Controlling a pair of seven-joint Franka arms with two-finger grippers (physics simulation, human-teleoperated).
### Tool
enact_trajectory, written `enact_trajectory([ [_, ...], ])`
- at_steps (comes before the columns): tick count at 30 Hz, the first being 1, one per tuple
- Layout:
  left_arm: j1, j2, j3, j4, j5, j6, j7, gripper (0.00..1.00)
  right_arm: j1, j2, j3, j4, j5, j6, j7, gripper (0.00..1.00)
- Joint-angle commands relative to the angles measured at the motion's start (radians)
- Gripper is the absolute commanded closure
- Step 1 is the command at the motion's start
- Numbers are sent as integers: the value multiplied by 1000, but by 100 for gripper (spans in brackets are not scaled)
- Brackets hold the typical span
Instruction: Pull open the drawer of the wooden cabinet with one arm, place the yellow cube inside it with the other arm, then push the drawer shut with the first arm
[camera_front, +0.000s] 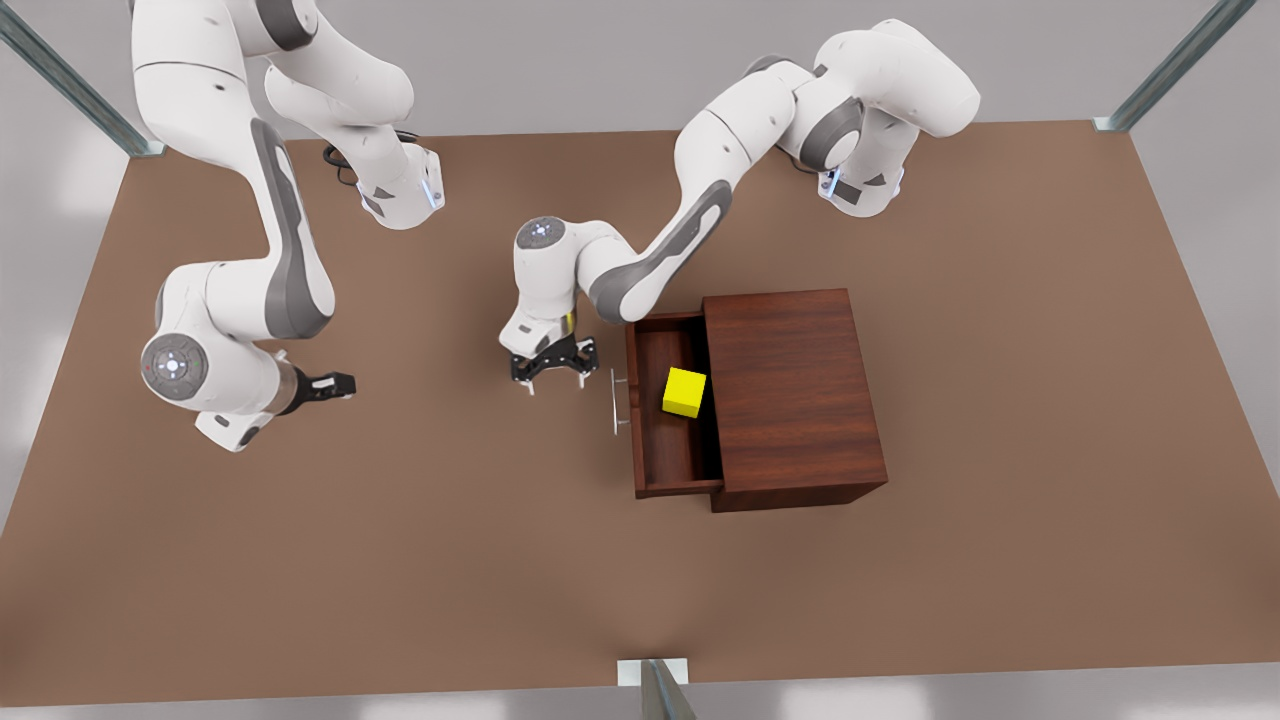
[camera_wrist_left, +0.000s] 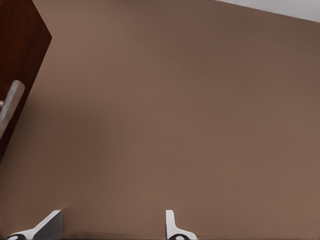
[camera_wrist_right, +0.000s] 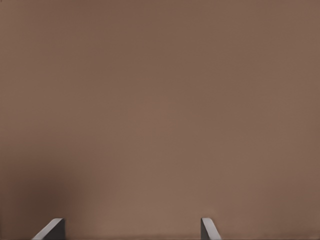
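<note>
The yellow cube sits inside the open drawer. The left gripper hovers beside the handle, jaws spread — a skewed push could jam it. The right gripper waits well away, jaws spread.

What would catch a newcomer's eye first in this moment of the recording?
The yellow cube stands out, lying inside the pulled-open drawer of the wooden cabinet on the brown table. Just off the drawer's silver handle, on the front view's left of it, the left gripper hangs open and empty. The right gripper, also open, waits far over at the front view's left.
</note>
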Motion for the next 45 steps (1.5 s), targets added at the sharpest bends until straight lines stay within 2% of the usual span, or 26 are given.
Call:
enact_trajectory([
  [1,1,-11,0,1,-17,-145,-86,0,0,2,0,0,1,-1,177,0],
  [14,98,-33,8,-2,-18,-195,205,0,0,11,0,10,1,7,180,0],
  [21,138,-159,9,-205,-17,-142,280,0,1,13,0,10,0,8,186,0],
  [28,167,-214,11,-289,-14,-127,361,0,0,13,0,39,0,-4,185,0],
  [37,196,-220,25,-297,-12,-132,444,0,1,13,0,68,-3,-6,179,0],
  [38,196,-228,25,-277,-38,-141,406,0,1,13,0,68,-3,-6,179,0],
  [39,197,-297,37,-223,-121,-200,361,0,1,13,0,68,-2,-6,177,0],
  [40,225,-344,52,-131,-153,-371,361,0,1,13,0,68,-2,-6,176,0],
  [41,271,-395,49,-97,-170,-467,378,0,1,13,0,68,-2,-6,174,0],
  [42,357,-462,42,-99,-186,-552,555,0,0,13,0,68,-2,-6,174,0],
  [44,648,-551,49,-146,-368,-704,1290,0,-2,13,0,68,0,-6,174,0],
  [45,714,-643,49,-311,-376,-635,1400,0,-2,13,0,69,-5,-6,177,0],
])
